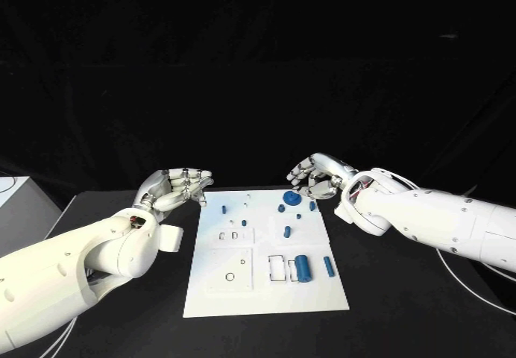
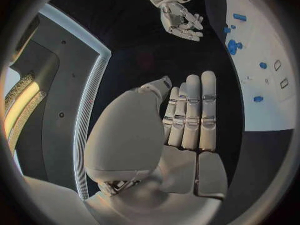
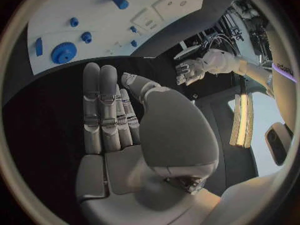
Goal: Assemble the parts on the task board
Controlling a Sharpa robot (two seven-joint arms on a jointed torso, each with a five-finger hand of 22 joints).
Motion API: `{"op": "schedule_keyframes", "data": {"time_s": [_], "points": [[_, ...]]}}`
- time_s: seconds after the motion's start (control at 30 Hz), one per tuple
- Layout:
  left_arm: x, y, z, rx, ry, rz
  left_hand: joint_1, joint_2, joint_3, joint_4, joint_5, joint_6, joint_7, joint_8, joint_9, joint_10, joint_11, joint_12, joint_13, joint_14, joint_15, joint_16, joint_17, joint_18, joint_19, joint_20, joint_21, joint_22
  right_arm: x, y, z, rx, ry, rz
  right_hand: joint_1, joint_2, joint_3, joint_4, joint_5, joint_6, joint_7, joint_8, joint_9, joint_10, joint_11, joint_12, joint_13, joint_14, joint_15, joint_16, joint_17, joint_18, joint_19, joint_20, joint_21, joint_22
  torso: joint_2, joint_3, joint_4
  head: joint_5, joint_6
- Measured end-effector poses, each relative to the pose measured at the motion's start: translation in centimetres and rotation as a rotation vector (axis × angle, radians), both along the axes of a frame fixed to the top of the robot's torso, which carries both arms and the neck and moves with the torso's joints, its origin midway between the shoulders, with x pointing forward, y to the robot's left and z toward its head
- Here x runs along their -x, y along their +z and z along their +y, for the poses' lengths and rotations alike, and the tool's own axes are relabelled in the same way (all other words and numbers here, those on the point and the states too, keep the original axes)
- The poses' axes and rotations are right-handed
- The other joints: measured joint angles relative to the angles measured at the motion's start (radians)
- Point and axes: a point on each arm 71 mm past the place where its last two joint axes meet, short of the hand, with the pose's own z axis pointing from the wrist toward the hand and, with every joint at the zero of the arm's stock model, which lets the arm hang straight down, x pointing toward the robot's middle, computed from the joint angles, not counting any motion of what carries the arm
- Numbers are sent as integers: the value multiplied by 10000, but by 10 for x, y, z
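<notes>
White task board (image 1: pixel 269 291) mid-table — blue parts (image 1: pixel 303 266) on it; left hand (image 1: pixel 175 188), right hand (image 1: pixel 319 177) both empty, fingers apart.

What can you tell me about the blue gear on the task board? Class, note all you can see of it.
The blue gear is a round, toothed disc with a raised hub at its centre, seemingly plastic. It lies flat on the white task board, near the board's far edge on the robot's right side, apart from the smaller blue parts. Nothing touches it but the board. The right robot hand hovers just beyond it, over the black table, holding nothing. The right wrist view shows its teeth most clearly.
</notes>
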Motion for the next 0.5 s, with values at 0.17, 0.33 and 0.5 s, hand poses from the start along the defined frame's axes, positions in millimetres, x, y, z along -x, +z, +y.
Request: {"op": "schedule_keyframes", "data": {"time_s": [0.17, 0.33, 0.5], "points": [[7, 10, -5, 66, -261, -132, -120, -59, 107, -55, 0, -95, 0, 0, 70, -40, 40, 0, 10, -53, 9, 485, 335, -2, -155, 13, 505, 332, -5, 2, 7, 1328, -89, -207, -431, -588, 824, 139, 59, 322, -107, 0, 265, 163, -72, -35, 45, 378, -100, 5630, 5351, -632, 1800, -57, 4788, 5478, 228, -60, 146, -112, 61], [10, 17, -9, 130, -412, -255, -197, -113, 188, -136, 0, -310, 34, 0, 73, -310, 91, 0, -2, -377, 79, 513, 416, -5, -297, 83, 711, 475, -9, 1, 12, 2449, -234, -313, -545, -702, 745, 234, 15, 349, -144, 0, 350, -25, -73, -35, 69, 378, -100, 6329, 5989, -635, 1961, -62, 5288, 6114, 402, -117, 293, -271, 135], [13, 23, -11, 176, -493, -362, -197, -113, 215, -108, 0, -311, 35, -38, 73, -347, 128, 0, -7, -377, 80, 513, 428, -8, -296, 83, 750, 503, -11, -1, 17, 3373, -373, -387, -650, -807, 602, 337, -24, 260, -234, 0, 385, -94, -142, -35, 110, 377, -100, 6478, 6118, -634, 1985, -86, 5383, 6233, 546, -167, 428, -382, 205]]}}
